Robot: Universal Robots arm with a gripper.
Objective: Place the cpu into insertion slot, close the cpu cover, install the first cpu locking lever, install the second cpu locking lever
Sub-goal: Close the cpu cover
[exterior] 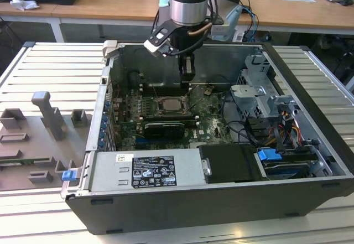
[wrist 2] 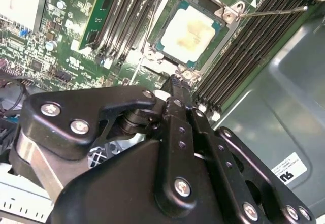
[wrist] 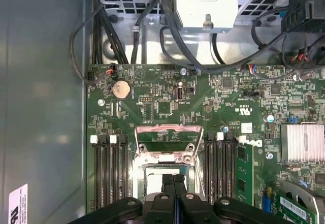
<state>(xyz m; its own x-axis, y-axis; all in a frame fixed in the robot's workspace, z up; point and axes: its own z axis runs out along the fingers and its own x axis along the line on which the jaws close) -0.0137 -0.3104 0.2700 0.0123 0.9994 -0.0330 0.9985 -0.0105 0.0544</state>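
Observation:
The cpu (wrist 2: 190, 28), a pale silvery-beige square, lies flat in the insertion slot (wrist 2: 223, 14) on the green board, its teal edge still showing all round. In the exterior view the slot (exterior: 168, 104) sits mid-board inside the open computer case. The cpu cover (wrist: 167, 129), a thin metal frame with a big window, stands raised at one side of the slot. A thin wire lever (wrist 2: 269, 11) sticks out from a slot corner. My gripper (wrist: 173, 181) hangs just above the slot's edge, shut, with nothing between its fingers (wrist 2: 175, 82). In the exterior view my gripper (exterior: 188, 75) is just behind the slot.
Long black memory slots (wrist: 109, 168) flank the socket on both sides. A long black card (exterior: 163, 128) lies in front of it. The power supply (exterior: 146, 169), drive cage (exterior: 260, 97) and cables (exterior: 287, 130) fill the case's front and right. Grey fixtures (exterior: 50, 117) stand on the table's left.

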